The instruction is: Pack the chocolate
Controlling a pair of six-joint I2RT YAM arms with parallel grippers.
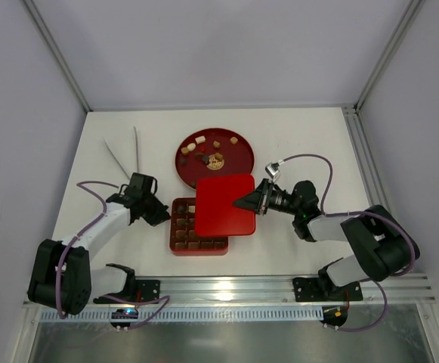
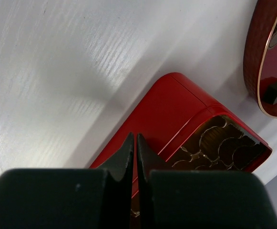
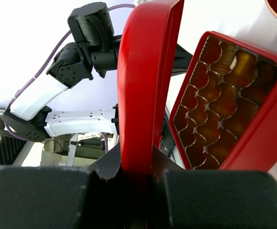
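Observation:
The square red tray (image 1: 175, 243) lies at centre front with most of its brown cells empty. The flat red lid (image 1: 225, 204) covers its right part, tilted. My right gripper (image 1: 251, 202) is shut on the lid's right edge; in the right wrist view the lid (image 3: 143, 86) stands edge-on between the fingers (image 3: 110, 167), with the mostly empty tray (image 3: 260, 143) beside it. My left gripper (image 1: 159, 215) is shut at the tray's left side; in the left wrist view its tips (image 2: 135, 143) rest over the tray's corner (image 2: 176, 102). More chocolate pieces (image 1: 204, 144) lie on a round plate.
The round red plate (image 1: 238, 162) sits just behind the tray; its rim shows in the left wrist view (image 2: 252, 57). Two thin white sticks (image 1: 121, 157) lie at the back left. An aluminium rail (image 1: 227, 291) runs along the near edge.

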